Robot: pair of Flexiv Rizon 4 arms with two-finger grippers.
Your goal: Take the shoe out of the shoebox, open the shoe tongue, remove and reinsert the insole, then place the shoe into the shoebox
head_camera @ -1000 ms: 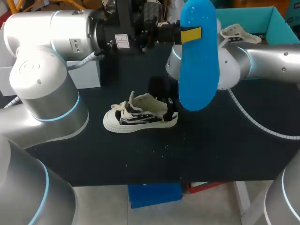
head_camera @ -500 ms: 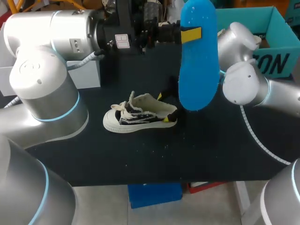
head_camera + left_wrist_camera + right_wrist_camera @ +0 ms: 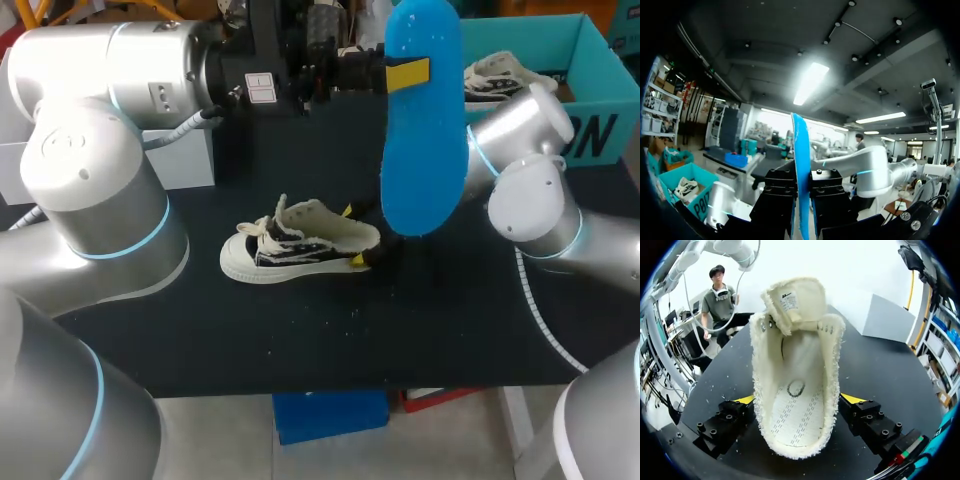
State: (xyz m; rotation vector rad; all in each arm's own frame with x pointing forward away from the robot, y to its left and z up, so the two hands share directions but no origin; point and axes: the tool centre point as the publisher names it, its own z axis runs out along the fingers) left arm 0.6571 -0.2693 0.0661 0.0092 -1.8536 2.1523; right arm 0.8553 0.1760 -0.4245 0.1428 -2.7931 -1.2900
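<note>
Table [image 3: 300, 340]: a black top, bare along its near edge. Shoe [image 3: 300, 245]: a black-and-cream canvas sneaker that stood upright on its sole near the middle of the table, toe toward the robot's left and heel toward its right, laces loose. In the right wrist view the shoe [image 3: 795, 340] lay with its heel nearest the camera, its tongue lifted up and forward, and its cream inner floor with rows of stitching was exposed.

Right gripper [image 3: 355, 237]: set low at the heel, one yellow tip on the near side and one on the far side. The right wrist view showed the right gripper [image 3: 799, 400] wide open, with its tips on opposite sides of the heel, not pinching it.

Insole [image 3: 425, 150]: bright blue, held upright high above the table, beyond and to the right of the shoe. Left gripper [image 3: 405, 73]: clamped on the insole's upper part; in the left wrist view the insole [image 3: 801, 190] stood edge-on between the closed black fingers.

Shoebox [image 3: 590, 60]: teal, open, at the far right corner, well apart from the shoe on the table. A second shoe [image 3: 500, 75] lay inside it
</note>
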